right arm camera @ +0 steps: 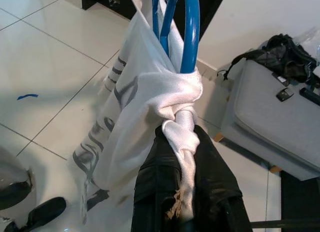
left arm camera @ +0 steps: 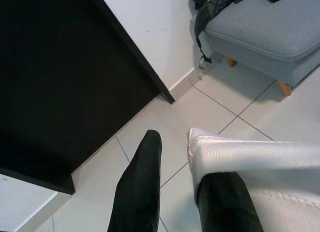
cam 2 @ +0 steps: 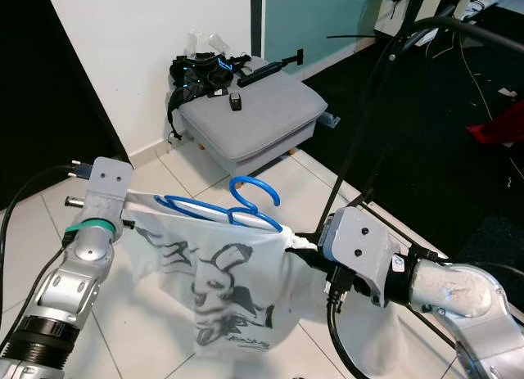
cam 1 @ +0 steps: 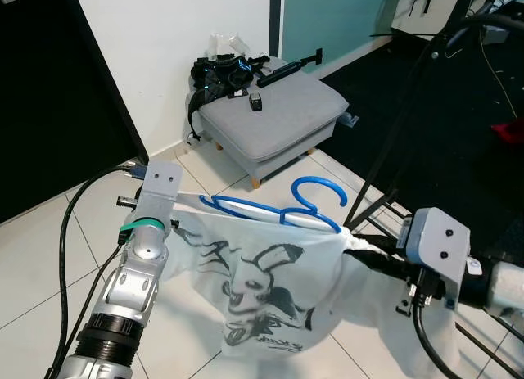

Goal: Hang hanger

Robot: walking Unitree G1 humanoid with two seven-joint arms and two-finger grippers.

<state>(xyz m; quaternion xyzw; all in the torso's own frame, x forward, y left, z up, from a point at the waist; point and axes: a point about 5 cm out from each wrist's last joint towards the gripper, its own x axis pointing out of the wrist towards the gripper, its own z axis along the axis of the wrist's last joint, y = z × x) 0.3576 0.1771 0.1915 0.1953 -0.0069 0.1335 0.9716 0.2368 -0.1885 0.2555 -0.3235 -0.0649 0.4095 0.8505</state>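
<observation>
White tiled floor (cam 1: 49, 256) across the lower frame, dark carpet (cam 1: 458, 109) upper right, black door (cam 1: 49, 92) upper left. Grey cushioned stool (cam 1: 274, 109) at upper centre against the white wall, piled with black gear and straps (cam 1: 221, 76) plus a small black device (cam 1: 256, 102). Black metal rack tubing (cam 1: 409, 109) slanting down the right side, its top bar curving past the upper right corner of the right eye view, its lower legs just beside the right arm.

White printed T-shirt (cam 1: 262, 289) on a blue plastic hanger (cam 1: 278, 211), stretched at centre frame between 2 silver arms, above the floor, hook pointing up and toward the stool. Left gripper (left arm camera: 175, 192) at centre left, open at the shirt's shoulder, white fabric lying over 1 black finger. Right gripper (right arm camera: 182, 192) at centre right, clamped on the twisted cloth at the hanger's other end, blue hanger arm just ahead of the fingertips.

Step in hand, judged: garment carried on its hanger, not yet hung. Next move, likely: lift and turn toward the rack's top bar, hook kept upright to catch it. Possible snags: slanted rack tubes and legs close to the right arm; loose hem low over the tiles.
</observation>
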